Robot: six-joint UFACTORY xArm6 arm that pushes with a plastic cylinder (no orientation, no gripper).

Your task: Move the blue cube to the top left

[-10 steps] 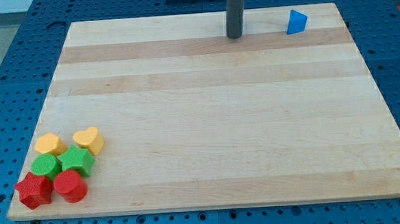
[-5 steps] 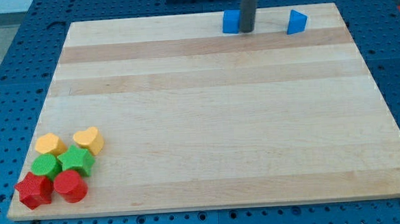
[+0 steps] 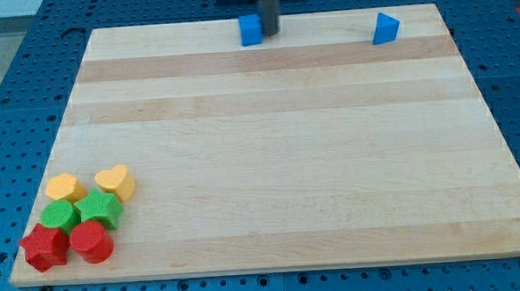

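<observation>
The blue cube (image 3: 250,30) sits near the top edge of the wooden board (image 3: 269,154), a little left of the middle. My tip (image 3: 270,33) stands right against the cube's right side. A blue triangular block (image 3: 384,29) sits near the top right of the board, well away from my tip.
A cluster of blocks sits at the board's bottom left: a yellow hexagon (image 3: 65,187), a yellow heart (image 3: 115,182), a green round block (image 3: 59,216), a green star (image 3: 99,209), a red star (image 3: 44,247) and a red round block (image 3: 91,242).
My tip has moved left along the top edge, and the blue cube has slid left with it. The other blocks have not moved.
</observation>
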